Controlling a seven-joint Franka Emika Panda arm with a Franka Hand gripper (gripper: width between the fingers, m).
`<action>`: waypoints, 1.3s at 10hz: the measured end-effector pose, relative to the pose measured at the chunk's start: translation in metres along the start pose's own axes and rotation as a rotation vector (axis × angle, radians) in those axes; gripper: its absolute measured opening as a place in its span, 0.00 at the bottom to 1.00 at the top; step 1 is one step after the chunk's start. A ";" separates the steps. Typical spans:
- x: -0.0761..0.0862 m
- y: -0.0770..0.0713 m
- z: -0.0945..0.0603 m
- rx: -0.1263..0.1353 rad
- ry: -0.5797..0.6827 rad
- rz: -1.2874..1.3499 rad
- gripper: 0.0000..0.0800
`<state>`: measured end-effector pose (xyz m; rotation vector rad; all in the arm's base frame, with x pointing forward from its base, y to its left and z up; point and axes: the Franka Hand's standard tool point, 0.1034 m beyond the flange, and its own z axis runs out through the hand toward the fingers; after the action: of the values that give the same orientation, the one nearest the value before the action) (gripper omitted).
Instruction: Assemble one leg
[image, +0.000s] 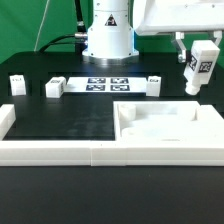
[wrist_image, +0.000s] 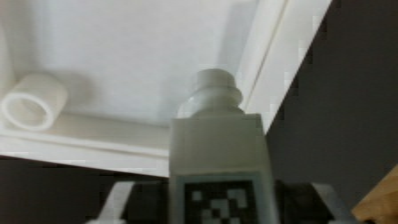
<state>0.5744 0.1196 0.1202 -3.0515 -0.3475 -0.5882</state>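
My gripper (image: 199, 57) is shut on a leg (image: 201, 68), a small white block with a coded tag on its face. It holds the leg in the air at the exterior view's right, above the far right corner of the large white panel (image: 160, 122). In the wrist view the leg (wrist_image: 217, 140) sits between my fingers (wrist_image: 128, 195), tag facing the camera, its round tip pointing down at the panel (wrist_image: 143, 60) near a corner recess. Three more legs (image: 52, 87) lie at the back of the table.
The marker board (image: 107, 83) lies at the back centre before the robot base. A white raised border (image: 60, 150) runs along the table's front and left. A round white socket (wrist_image: 32, 100) shows on the panel in the wrist view.
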 end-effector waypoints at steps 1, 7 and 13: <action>0.005 0.001 0.003 -0.001 0.004 -0.007 0.36; 0.010 -0.002 0.011 0.012 0.101 -0.015 0.36; 0.035 0.008 0.044 0.001 0.111 -0.034 0.36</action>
<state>0.6234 0.1218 0.0928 -3.0015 -0.3962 -0.7547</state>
